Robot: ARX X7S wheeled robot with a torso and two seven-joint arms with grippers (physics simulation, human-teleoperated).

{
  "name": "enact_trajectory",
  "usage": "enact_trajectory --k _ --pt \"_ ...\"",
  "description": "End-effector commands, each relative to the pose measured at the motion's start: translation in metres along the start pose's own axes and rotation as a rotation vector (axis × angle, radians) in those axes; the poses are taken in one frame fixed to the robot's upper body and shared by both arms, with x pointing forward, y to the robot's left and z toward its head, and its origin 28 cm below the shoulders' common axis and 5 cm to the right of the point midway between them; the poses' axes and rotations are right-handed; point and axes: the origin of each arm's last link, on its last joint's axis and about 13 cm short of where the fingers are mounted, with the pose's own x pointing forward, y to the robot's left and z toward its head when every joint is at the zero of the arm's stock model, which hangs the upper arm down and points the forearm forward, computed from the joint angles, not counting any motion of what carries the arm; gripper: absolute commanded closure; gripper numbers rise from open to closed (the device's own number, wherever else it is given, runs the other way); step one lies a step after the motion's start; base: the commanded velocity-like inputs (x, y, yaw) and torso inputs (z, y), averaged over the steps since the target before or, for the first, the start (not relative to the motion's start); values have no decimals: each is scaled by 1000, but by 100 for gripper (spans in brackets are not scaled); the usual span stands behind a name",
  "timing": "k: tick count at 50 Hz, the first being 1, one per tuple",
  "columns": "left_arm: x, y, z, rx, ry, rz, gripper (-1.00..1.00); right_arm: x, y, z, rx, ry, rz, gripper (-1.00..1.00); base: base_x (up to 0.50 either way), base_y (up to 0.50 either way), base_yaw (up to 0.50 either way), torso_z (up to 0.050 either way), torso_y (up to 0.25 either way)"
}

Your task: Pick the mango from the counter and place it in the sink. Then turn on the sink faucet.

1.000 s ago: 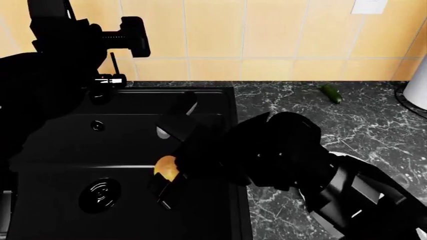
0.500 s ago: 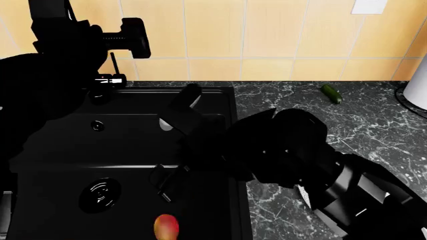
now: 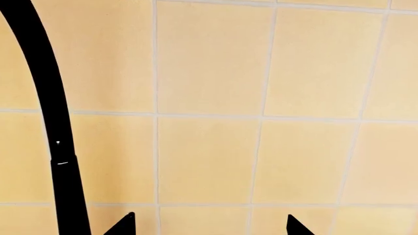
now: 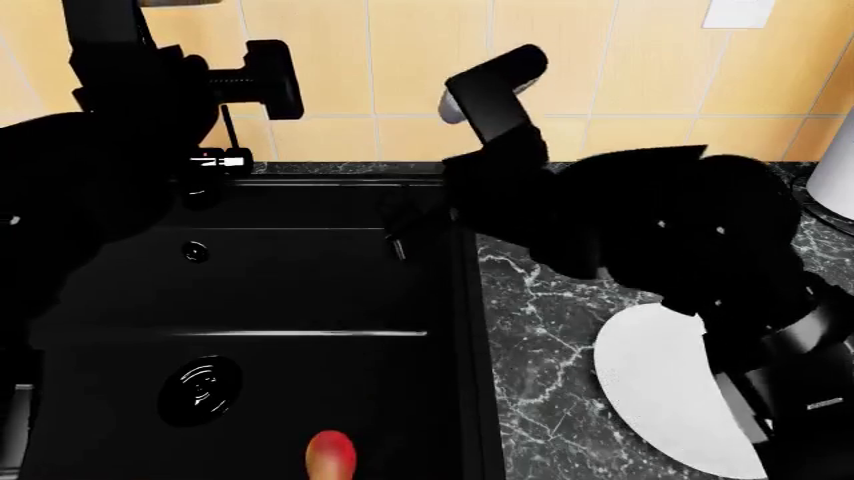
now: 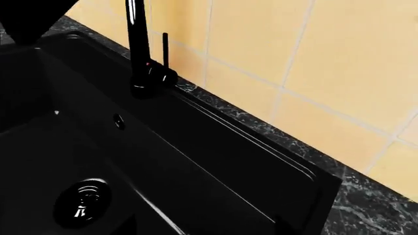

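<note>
Since half a second ago our right arm has lifted out of the basin and swung up toward the wall, while the mango (image 4: 330,456) lies where it landed. We see it nearest us, on the floor of the sink (image 4: 107,300) at the near edge of the head view, just beside the round drain (image 4: 200,388) and touching neither wall. Nothing hangs over the basin floor now; room for moving is open from the drain back to the rear wall with its small overflow hole (image 4: 196,251).

To the right, the sink's rim meets the marbled bench (image 4: 534,340), and a white plate (image 4: 667,395) sits on that bench, partly under our right forearm. Our right gripper (image 4: 461,145) is raised above the sink's back right corner; one finger stands up against the tiles and the other points down over the rim, spread wide and holding nothing.

Farther back, the sink faucet (image 5: 135,39) stands on the rear ledge, its thin neck upright close to the tiled wall (image 3: 261,98), a small lever beside its base. Our left gripper (image 3: 209,226) faces that wall with the faucet neck just beside it; only its two fingertips (image 3: 124,225) show, apart and empty. A white object (image 4: 834,180) cuts the bench's far right edge.
</note>
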Motion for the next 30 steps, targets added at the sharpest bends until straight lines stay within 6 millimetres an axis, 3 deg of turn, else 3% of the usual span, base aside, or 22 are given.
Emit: enact_trajectory --k 1,9,17,30 --pt "11 1 -8 9 -15 11 -100 -31 -27 26 89 -157 -152 -100 0 0 0 0 0" --pt "26 3 -21 63 -37 49 -100 -56 -34 39 94 -250 -193 -100 0 0 0 0 0" --pt "37 6 -33 146 -35 79 -100 -65 -34 37 101 -276 -199 -100 0 0 0 0 0" --pt "54 16 -37 185 -150 122 -100 -74 -31 34 92 -285 -208 -100 0 0 0 0 0"
